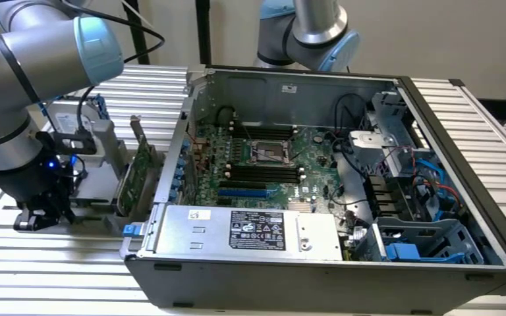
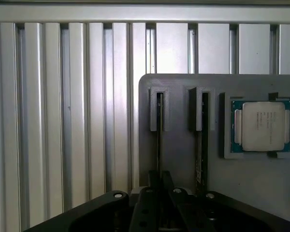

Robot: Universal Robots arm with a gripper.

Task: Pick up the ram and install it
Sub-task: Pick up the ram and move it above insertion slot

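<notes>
Black, jointed two-finger gripper (image 2: 160,180) comes first in the wrist view, its tips drawn together and clamped on the ram (image 2: 159,140), a long, narrow, thin stick. That stick stands on edge in the flat grey tray (image 2: 179,159), with one end in a raised slotted block (image 2: 153,112). Its long axis runs straight out from the fingertips, parallel to the ribs of the silver slatted metal table (image 2: 77,121). Just beside it, a second thin, dark-edged board (image 2: 202,145) points the same way. Beyond that board lies a square silver-lidded processor (image 2: 264,126). Outward again, the exterior view has a tall green circuit card (image 1: 134,181) between the gripper and the open dark grey computer case (image 1: 323,289), whose motherboard (image 1: 266,158) faces up.
</notes>
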